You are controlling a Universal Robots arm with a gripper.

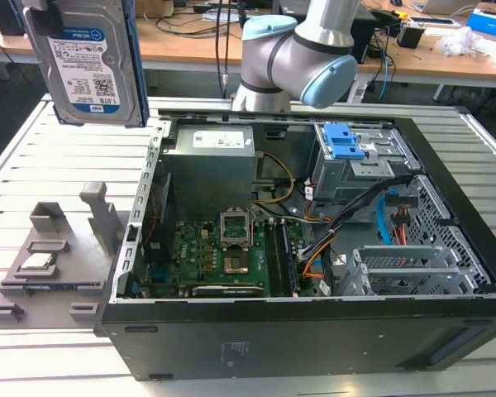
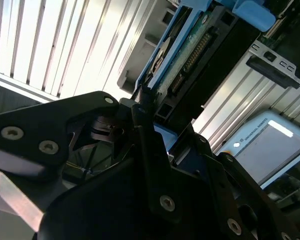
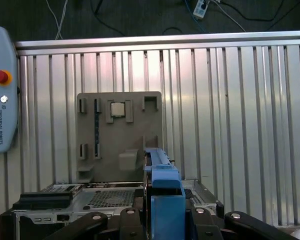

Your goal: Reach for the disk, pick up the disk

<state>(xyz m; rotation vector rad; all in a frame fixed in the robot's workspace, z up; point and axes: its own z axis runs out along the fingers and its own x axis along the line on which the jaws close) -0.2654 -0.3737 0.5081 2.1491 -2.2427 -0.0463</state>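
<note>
The disk (image 1: 87, 62), a silver hard drive with a white-and-blue label in a blue carrier, hangs upright in the air at the exterior view's upper left, above the slatted table and clear of the computer case. In the second wrist view my black gripper (image 2: 145, 105) is shut on the disk (image 2: 190, 55), which shows its connector edge and blue frame. In the first wrist view the blue carrier of the disk (image 3: 162, 185) sits clamped between the gripper's black links (image 3: 165, 222).
An open computer case (image 1: 446, 207) lies on the slatted table (image 1: 33, 165), with a blue latch piece (image 1: 345, 141) on its drive cage. A grey fixture plate (image 1: 58, 256) beside the case holds a small silver chip (image 3: 118, 109). The arm (image 1: 306, 50) stands behind the case. A pendant (image 3: 0, 90) lies on the table.
</note>
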